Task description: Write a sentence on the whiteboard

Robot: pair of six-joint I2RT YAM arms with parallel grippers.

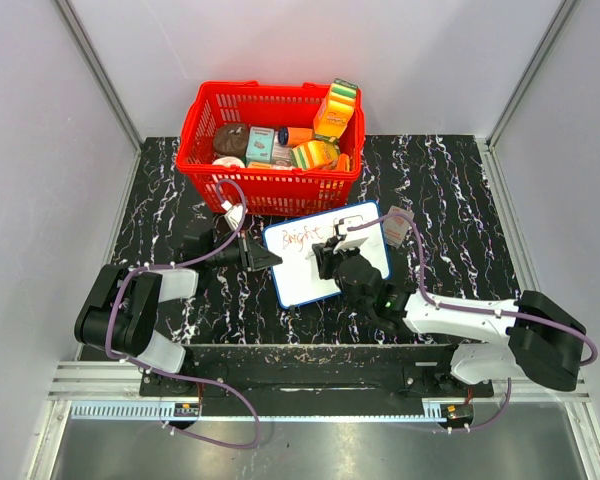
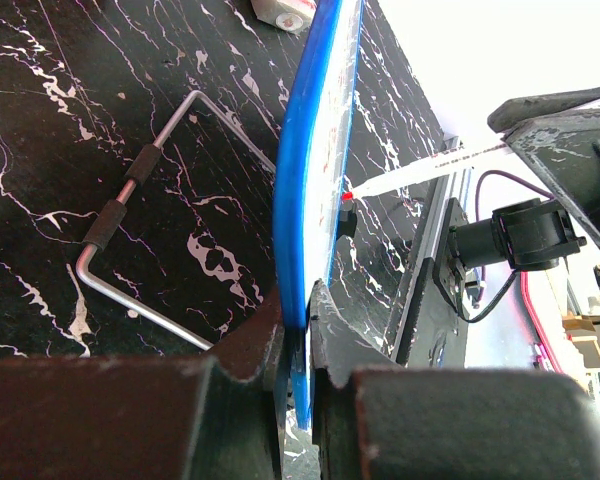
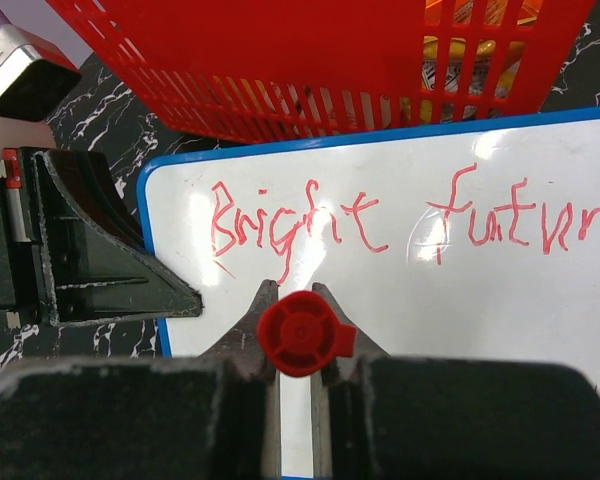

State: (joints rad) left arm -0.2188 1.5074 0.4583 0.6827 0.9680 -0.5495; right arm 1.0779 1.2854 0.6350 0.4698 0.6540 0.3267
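The whiteboard (image 1: 302, 283), white with a blue frame, is held tilted above the black marble table just in front of the red basket. Red lettering (image 3: 300, 225) on it reads "Bright future" in one line; it also shows faintly in the top view (image 1: 302, 240). My left gripper (image 1: 270, 260) is shut on the board's left edge (image 2: 310, 150), one jaw on each face. My right gripper (image 3: 297, 300) is shut on a red marker (image 3: 298, 333), held over the board below the word "Bright". In the left wrist view the marker (image 2: 420, 172) has its red tip at the board's face.
The red basket (image 1: 195, 130), full of groceries, stands right behind the board. A small white box (image 1: 396, 226) lies at the board's right corner. A bent metal handle with black grips (image 2: 130, 185) lies on the table under the board.
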